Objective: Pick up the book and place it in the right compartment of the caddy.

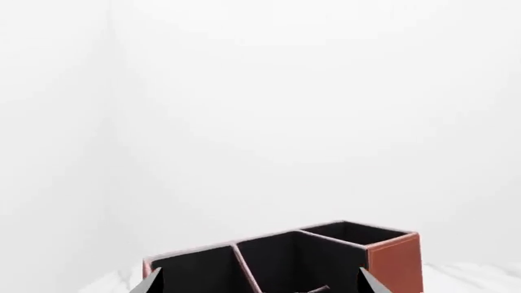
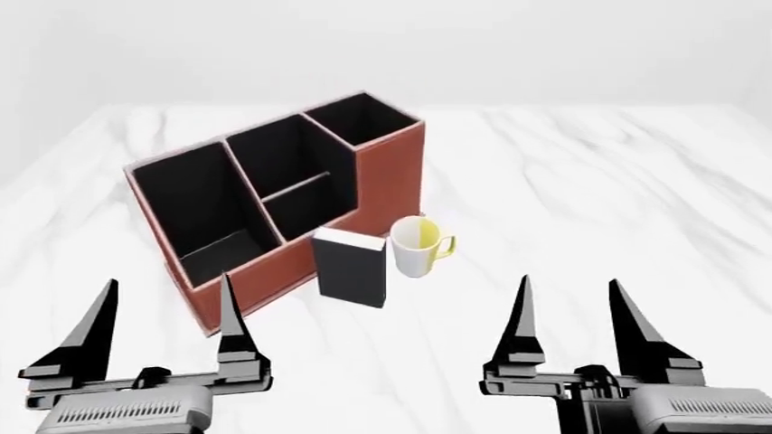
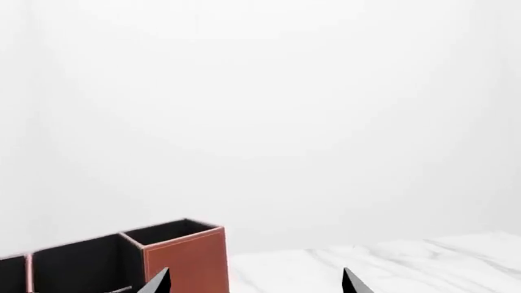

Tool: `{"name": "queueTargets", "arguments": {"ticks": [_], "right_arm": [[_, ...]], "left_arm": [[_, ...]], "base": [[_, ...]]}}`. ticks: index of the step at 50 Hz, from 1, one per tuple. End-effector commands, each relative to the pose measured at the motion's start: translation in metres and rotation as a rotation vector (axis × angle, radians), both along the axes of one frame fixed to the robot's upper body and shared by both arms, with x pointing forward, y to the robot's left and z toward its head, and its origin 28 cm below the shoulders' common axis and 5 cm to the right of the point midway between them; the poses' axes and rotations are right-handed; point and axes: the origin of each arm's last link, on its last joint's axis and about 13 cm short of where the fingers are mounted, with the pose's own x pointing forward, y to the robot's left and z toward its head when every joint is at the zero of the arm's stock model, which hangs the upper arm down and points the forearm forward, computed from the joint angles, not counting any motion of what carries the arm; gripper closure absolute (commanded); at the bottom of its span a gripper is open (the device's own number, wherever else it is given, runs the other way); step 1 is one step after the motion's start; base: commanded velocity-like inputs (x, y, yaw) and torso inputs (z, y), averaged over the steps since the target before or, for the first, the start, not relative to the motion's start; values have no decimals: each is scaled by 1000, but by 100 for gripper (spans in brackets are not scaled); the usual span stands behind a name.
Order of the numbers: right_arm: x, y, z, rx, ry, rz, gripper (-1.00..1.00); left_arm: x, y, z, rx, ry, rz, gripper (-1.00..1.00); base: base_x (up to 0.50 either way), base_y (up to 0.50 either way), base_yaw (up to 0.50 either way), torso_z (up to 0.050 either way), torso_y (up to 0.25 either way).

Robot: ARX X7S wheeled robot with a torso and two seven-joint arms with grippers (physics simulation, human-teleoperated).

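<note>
Two end effectors sit nearest to us in the head view, the left end effector (image 2: 166, 325) and the right end effector (image 2: 574, 323), each with its fingers spread wide and nothing between them, both hovering over the near part of the white marble table (image 2: 579, 199). Beyond them, between the two arms and a little left of centre, we see the book (image 2: 351, 266) standing upright on the table, its black cover facing us, just beside the near wall of the caddy (image 2: 307, 253). Just right of the book stands a white-and-yellow mug (image 2: 417, 245), its handle turned to the right; whether it touches the book we cannot tell. The caddy lies angled behind them, running far and right, and its right compartment (image 2: 361, 120), the tallest cell, is at the far right end, holding nothing we can see.
</note>
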Motion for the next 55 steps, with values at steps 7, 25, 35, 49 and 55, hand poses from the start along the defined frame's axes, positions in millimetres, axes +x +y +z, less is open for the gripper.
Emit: {"name": "queueTargets", "arguments": {"ticks": [7, 25, 35, 49, 55], "right_arm": [[-1, 1, 1, -5, 0, 1, -100], [-1, 1, 0, -7, 2, 3, -100], [3, -2, -5, -5, 51, -35, -100], [2, -1, -4, -9, 50, -42, -100], [2, -1, -4, -17, 53, -47, -100]], "left_arm": [[-1, 0, 1, 4, -3, 3, -100], [-2, 0, 1, 9, -3, 0, -100], [-1, -1, 1, 9, -2, -1, -100], [-2, -2, 0, 19, -2, 2, -100], [-2, -1, 1, 19, -3, 3, -100]], "base": [[500, 0, 0, 0, 0], [500, 0, 0, 0, 1], [81, 0, 50, 0, 1], [-53, -2, 500, 0, 0], [-50, -5, 500, 0, 0]]}}
